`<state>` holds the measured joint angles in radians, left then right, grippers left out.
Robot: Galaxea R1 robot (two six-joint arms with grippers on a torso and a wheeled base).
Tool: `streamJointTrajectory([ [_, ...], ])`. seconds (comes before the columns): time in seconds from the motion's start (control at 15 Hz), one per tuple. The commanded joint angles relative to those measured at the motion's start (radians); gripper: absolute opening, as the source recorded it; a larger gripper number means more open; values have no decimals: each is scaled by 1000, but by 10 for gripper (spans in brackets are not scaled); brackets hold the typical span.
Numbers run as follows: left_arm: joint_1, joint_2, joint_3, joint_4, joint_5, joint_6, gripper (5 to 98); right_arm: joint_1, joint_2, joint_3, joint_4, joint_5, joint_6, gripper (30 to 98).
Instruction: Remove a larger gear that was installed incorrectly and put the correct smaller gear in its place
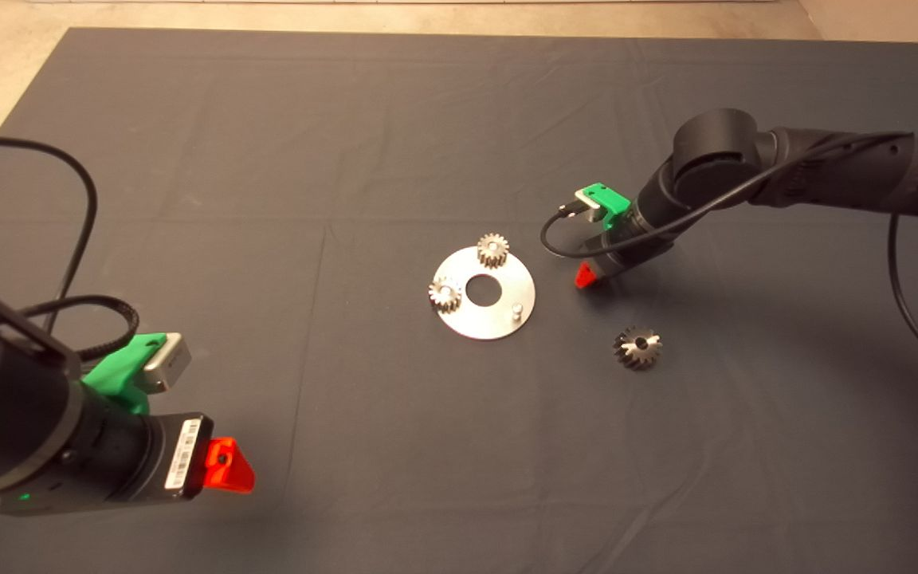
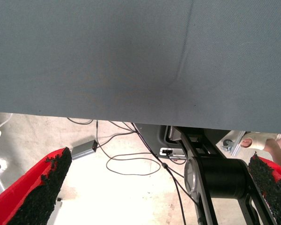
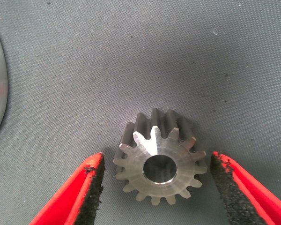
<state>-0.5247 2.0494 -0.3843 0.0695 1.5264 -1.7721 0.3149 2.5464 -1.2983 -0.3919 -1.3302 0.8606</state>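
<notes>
- Dark grey mat point(image 1: 268, 159) covers the worktop, creased in a few places, with pale floor showing beyond its far edge.
- At the lower left the left hand point(image 1: 229, 469) waits over bare mat. Its fingers are spread wide with nothing between them, and its wrist view shows mat, floor, cables and other equipment, and a person's hand.
- In the middle lies a round metal plate point(image 1: 471, 323). Two pale small gears point(image 1: 492, 250) point(image 1: 444, 294) sit on it, and a bare peg point(image 1: 516, 309) stands near its right rim.
- Just right of the plate the right hand point(image 1: 586, 276) is low over the mat. It hides the smaller gear point(image 3: 159, 164) from the head view.
- The right wrist view shows that gear lying flat on the mat beside the plate's rim. The hand is open, one pad on each side of the gear, neither touching it and nothing gripped.
- I judge the step in hand to be picking up this gear.
- To do it well, the hand should keep the gear centred between the pads and go down until the pads cover the tooth band. It should then close squarely across the gear so that it neither rolls nor tips.
- Farther right, well apart from the plate, the larger gear point(image 1: 638, 347) lies on the mat. Its removal therefore looks done.
- The bare peg seems the likely seat for the smaller gear, so the grip should leave the bore clear.
</notes>
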Motion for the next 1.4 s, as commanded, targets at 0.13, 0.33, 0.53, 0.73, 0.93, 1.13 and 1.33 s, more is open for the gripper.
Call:
streamJointTrajectory([
  [0.13, -8, -2, 15, -22, 124, -3, 977, 22, 4, 1, 25, 3, -5, 556],
  [0.33, -8, -2, 15, -22, 123, -3, 977, 23, 4, 1, 24, 0, -6, 509],
  [0.53, -8, -2, 15, -22, 123, -3, 977, 23, 6, 1, 22, -7, -8, 481],
  [0.73, -8, -1, 15, -22, 124, -3, 977, 23, 3, 2, 22, -10, -8, 456],
  [0.93, -8, -2, 15, -22, 124, -3, 977, 21, 7, 2, 21, -12, -8, 427],
  [1.13, -8, -2, 15, -22, 124, -3, 977, 13, 10, 1, 18, -12, -8, 427],
  [1.33, -8, -2, 15, -22, 124, -3, 977, 9, 12, 1, 16, -12, -9, 420],
])
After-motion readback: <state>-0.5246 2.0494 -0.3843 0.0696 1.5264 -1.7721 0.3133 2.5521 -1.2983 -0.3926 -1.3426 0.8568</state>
